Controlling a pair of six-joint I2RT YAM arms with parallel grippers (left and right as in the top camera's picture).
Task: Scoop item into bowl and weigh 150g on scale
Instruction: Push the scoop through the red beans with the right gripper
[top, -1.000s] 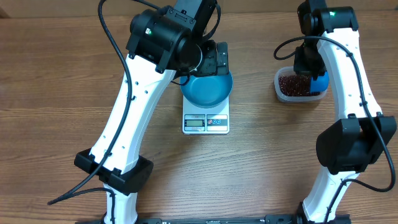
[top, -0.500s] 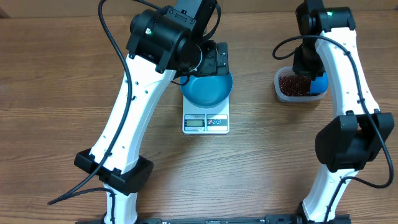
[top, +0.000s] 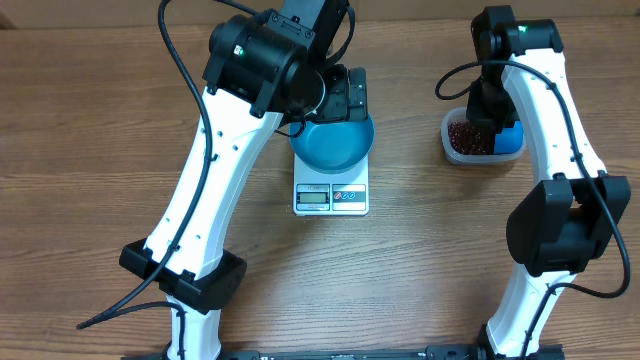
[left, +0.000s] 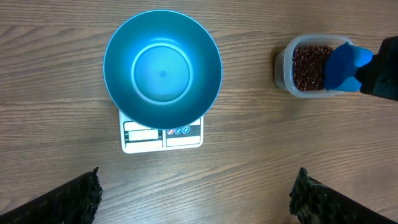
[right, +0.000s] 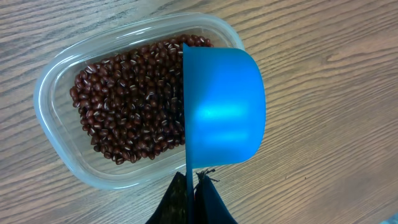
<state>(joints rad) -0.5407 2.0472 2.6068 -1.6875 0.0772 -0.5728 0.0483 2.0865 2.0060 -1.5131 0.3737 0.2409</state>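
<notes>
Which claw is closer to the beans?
Right. The right claw holds the scoop over the beans; the left claw hangs open above the bowl, well away.

Glossy bowl and scoop, clear plastic tub, wooden table.

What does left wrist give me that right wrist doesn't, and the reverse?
Left wrist only: the empty bowl sitting on the scale, and the left tool open. Right wrist only: the right tool shut on the handle of the scoop. Both: the tub, the beans in it, and the scoop over the tub's edge.
</notes>
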